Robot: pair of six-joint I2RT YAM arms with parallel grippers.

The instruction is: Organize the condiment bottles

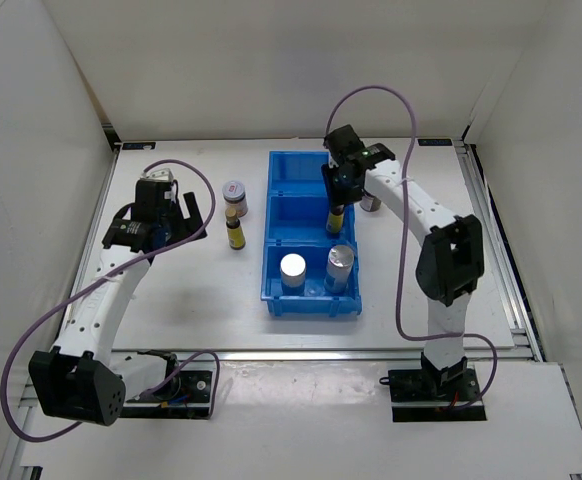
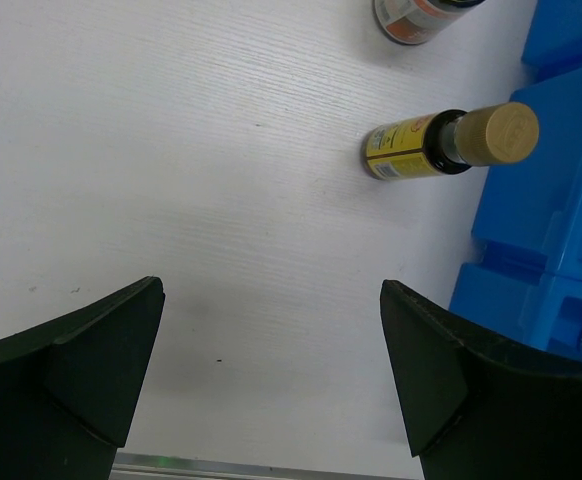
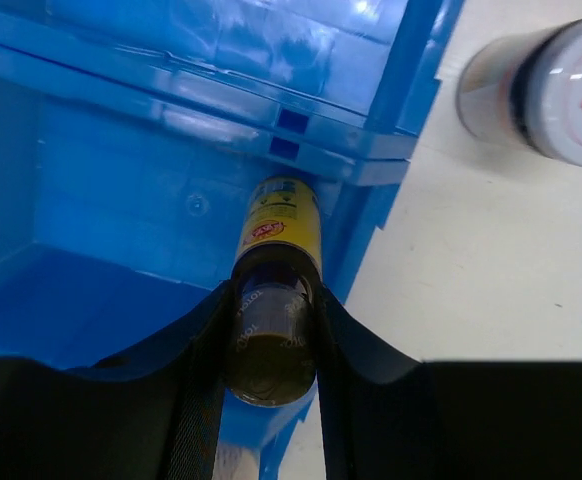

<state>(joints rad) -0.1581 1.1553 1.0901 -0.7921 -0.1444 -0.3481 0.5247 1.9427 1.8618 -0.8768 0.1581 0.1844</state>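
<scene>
The blue three-compartment bin [image 1: 313, 306] sits in the middle of the white table [image 1: 171, 290], its compartments running from near to far.

The near compartment holds two silver-topped cylinders standing upright side by side, one on the left [image 1: 292, 270] and one on the right [image 1: 340, 265]. The far compartment has nothing showing in it.

The right gripper [image 3: 276, 300] reaches down over the middle compartment, fingers clenched on the neck and cap of a slim amber bottle [image 3: 281, 225] with a yellow label. This bottle hangs upright inside the middle compartment, close against the right wall. Whether its base touches the floor cannot be told.

Outside the bin, a squat jar with a grey red-marked lid [image 3: 551, 85] stands on the table just beside the right wall, partly hidden under the right arm in the top view.

On the other side of the bin stand a second squat jar [image 1: 235, 195] and, just nearer than it, a second amber bottle [image 2: 411, 150], both upright on the table and apart from the bin's left wall.

The left gripper [image 2: 271, 300] hovers over bare table left of those two, its fingers [image 2: 71, 370] spread wide and grasping nothing
</scene>
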